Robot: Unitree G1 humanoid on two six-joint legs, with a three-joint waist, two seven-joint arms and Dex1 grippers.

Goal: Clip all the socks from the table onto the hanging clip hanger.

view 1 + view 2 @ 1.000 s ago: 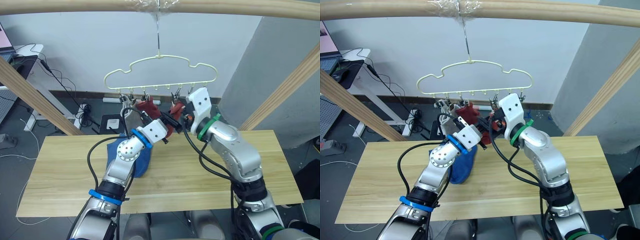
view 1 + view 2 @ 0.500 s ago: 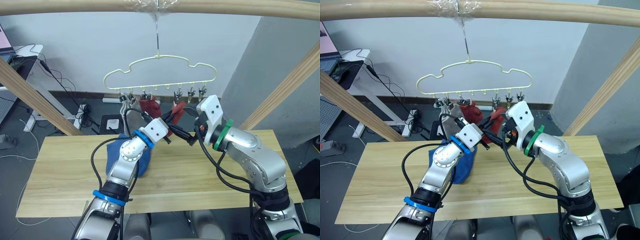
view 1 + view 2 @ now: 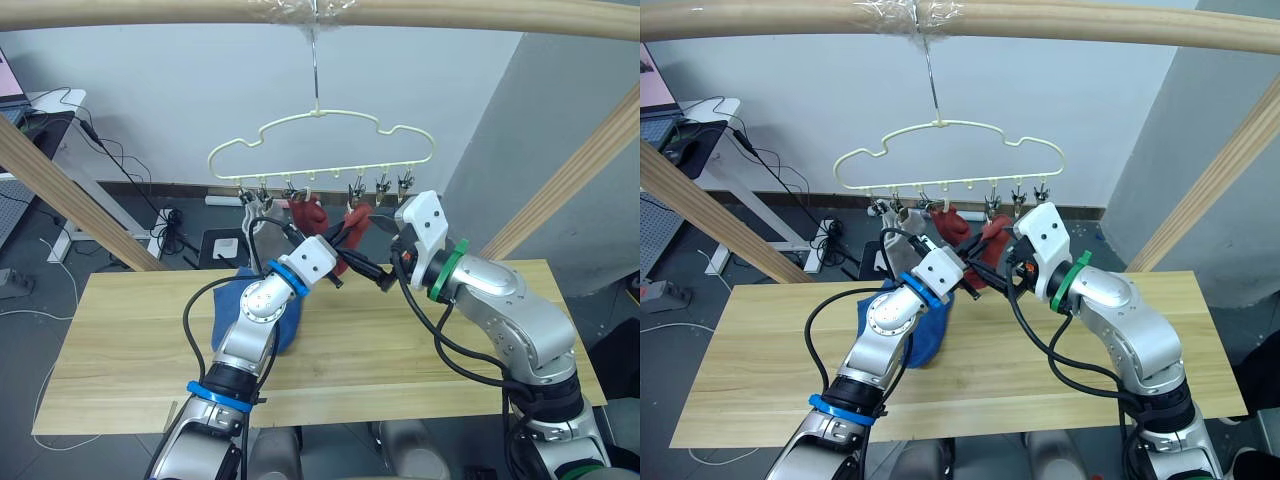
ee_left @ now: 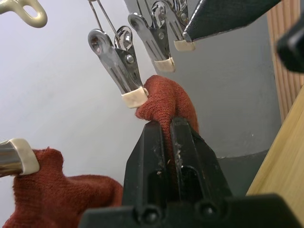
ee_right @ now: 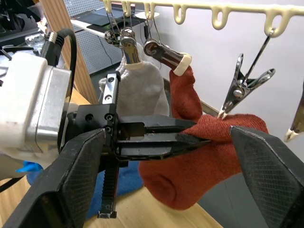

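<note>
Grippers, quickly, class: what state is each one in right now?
Left gripper: shut on the rust-red sock.
Right gripper: open, holding nothing.

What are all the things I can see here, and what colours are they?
Clip hanger: one, pale yellow, hooked on the wooden pole, with metal clips along its bar.
Rust-red socks: two; one hangs clipped, the other is held up right by a clip.
Grey socks: at least one, light grey, clipped on the hanger.
Blue socks: a heap, count unclear, on the table.
Left gripper: black, shut on the second red sock.
Right gripper: black, open around the sock.
</note>
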